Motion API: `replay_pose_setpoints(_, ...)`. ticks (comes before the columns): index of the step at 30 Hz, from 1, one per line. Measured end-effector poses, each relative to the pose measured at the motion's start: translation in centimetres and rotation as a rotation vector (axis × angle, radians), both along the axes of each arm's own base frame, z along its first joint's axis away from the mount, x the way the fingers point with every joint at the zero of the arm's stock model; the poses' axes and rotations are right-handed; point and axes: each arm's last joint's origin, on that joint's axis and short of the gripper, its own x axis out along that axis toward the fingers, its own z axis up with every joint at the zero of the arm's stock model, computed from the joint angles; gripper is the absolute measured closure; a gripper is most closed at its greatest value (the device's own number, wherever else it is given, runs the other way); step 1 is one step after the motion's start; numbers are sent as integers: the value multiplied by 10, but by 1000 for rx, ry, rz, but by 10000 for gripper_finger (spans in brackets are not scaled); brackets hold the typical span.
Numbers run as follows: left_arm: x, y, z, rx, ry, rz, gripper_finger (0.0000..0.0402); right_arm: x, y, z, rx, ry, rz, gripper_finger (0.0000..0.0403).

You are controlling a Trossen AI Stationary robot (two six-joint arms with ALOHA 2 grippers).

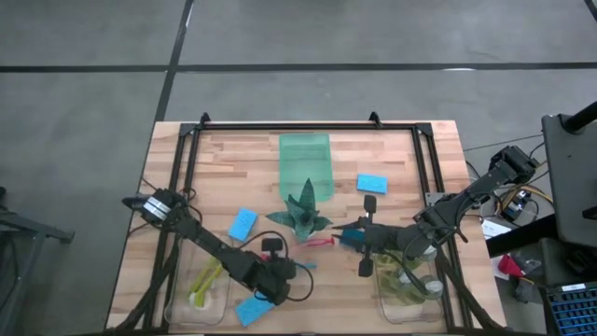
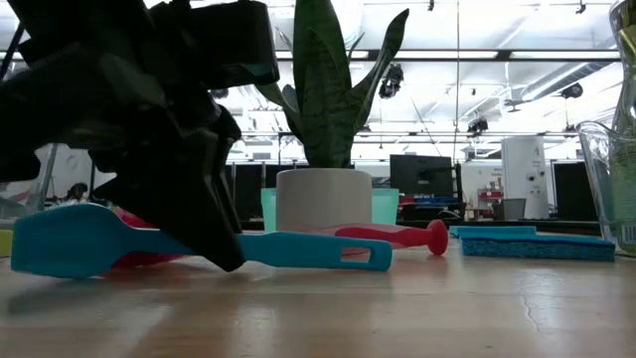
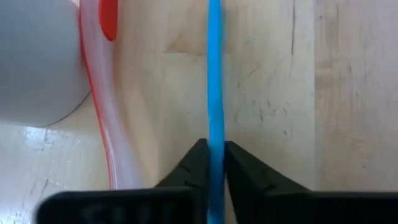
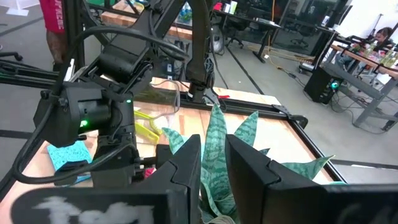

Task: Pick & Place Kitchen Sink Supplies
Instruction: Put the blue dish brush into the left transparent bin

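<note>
The left gripper (image 3: 211, 163) is pinching the thin blue brush (image 3: 214, 81) lying flat on the table beside the plant pot (image 3: 37, 59). The right gripper (image 4: 212, 163) is hovering near the plant with its fingers slightly parted and holding nothing. With so narrow a hold, the brush could be swivelling or slipping free on lifting and knocking the red brush (image 2: 393, 235) alongside.

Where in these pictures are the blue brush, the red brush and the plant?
thin blue long-handled brush (image 2: 298, 251), low view, middle of its handle
thin red long-handled brush (image 2: 397, 236), low view, its handle
spiky green plant (image 1: 303, 211), high view, its leaves

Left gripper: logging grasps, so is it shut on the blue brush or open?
Shut: the left gripper pinches the blue brush handle between its fingertips.
</note>
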Motion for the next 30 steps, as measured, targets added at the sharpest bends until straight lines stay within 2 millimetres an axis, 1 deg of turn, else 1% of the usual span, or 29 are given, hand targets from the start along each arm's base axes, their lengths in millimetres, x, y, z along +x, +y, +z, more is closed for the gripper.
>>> replay_pose_setpoints(1, 0, 0, 0, -4, -3, -3, 379, 0, 0, 0, 0, 0, 0, 334)
replay_pose_setpoints(3, 0, 0, 1, -4, -4, -5, 389, 0, 0, 0, 0, 1, 0, 338)
replay_pose_setpoints(8, 0, -1, 6, -27, 2, -14, 372, 0, 0, -1, -4, 2, 0, 346)
replay_pose_setpoints(10, 1, -2, 14, -61, -9, -24, 371, 0, 0, -1, -4, 2, 1, 346)
replay_pose_setpoints(13, -2, -5, 31, -114, -34, -52, 386, 0, 0, -1, -4, 2, 0, 344)
replay_pose_setpoints(17, -10, -9, 56, -188, -48, -82, 388, 0, 0, -2, -5, 4, 0, 338)
replay_pose_setpoints(21, -26, -11, 86, -269, -60, -104, 376, 0, 0, -2, -6, 6, 0, 333)
replay_pose_setpoints(24, -43, -9, 108, -332, -65, -93, 380, 0, 0, -2, -4, 6, 0, 331)
replay_pose_setpoints(27, -65, -6, 126, -386, -47, -33, 389, 0, 0, -2, -4, 6, 0, 329)
replay_pose_setpoints(30, -88, -5, 141, -423, -49, 57, 388, 0, 0, -2, -4, 6, 0, 332)
